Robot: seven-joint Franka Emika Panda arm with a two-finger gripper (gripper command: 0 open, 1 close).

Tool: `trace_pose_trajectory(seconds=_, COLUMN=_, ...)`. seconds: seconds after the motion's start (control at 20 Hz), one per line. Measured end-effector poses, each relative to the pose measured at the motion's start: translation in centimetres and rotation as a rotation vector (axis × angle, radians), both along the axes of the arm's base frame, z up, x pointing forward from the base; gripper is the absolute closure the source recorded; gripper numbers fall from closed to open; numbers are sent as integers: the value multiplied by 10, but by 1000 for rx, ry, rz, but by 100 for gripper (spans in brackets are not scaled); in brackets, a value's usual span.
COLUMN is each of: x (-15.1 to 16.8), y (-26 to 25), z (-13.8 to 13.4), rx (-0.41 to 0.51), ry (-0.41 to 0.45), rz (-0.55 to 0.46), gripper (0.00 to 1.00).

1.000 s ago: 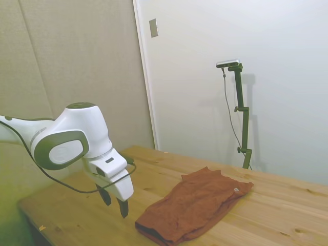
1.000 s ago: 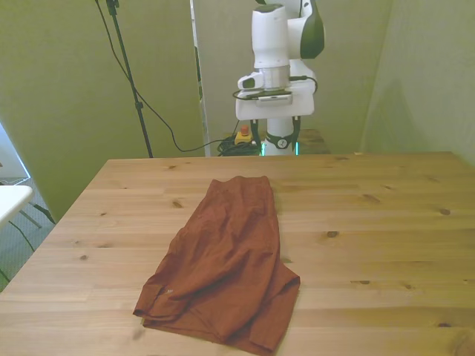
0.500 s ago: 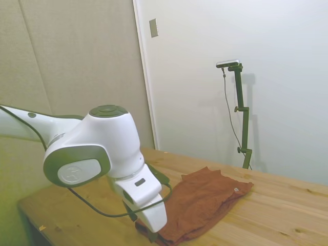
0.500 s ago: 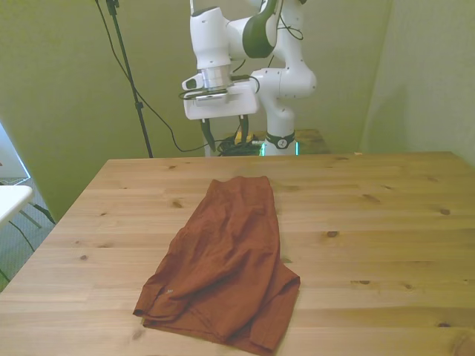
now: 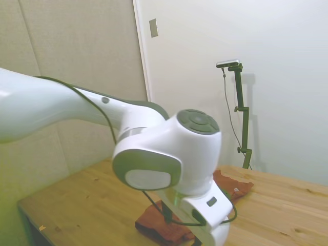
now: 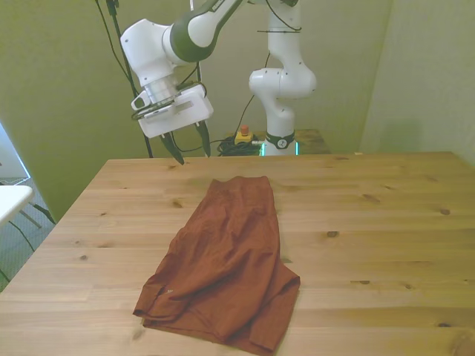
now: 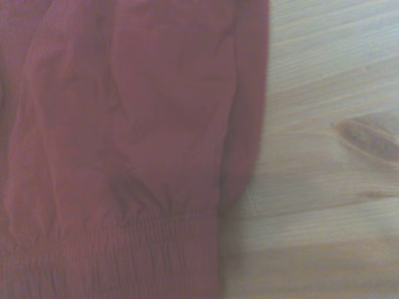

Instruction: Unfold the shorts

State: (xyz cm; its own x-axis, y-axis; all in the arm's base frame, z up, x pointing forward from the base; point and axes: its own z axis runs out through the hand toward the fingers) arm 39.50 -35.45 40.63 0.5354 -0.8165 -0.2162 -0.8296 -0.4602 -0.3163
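Overhead, parted empty jaws; folded shorts [image 6: 225,258] on knotty pine table [image 6: 386,222], greenish walls.

Rust-red shorts [image 6: 226,263] with a ribbed band, pale knotty pine table [image 6: 386,222] with darker brown knots, white arm [image 6: 189,26] with grey joint panels, black-fingered gripper [image 6: 191,146], yellow-green wall [image 6: 59,81].

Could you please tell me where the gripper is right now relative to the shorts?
In the front view the gripper hangs open above the table's far edge, left of the shorts' far end and clear of them.
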Motion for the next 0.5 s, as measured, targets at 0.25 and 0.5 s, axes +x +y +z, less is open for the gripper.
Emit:
trace_pose_trajectory(seconds=0.25, x=22, y=17, z=-29, rx=118, ry=-22, rz=58, gripper=0)
trace_pose_trajectory(seconds=0.5, x=34, y=43, z=-42, rx=160, ry=-4, rz=119, gripper=0)
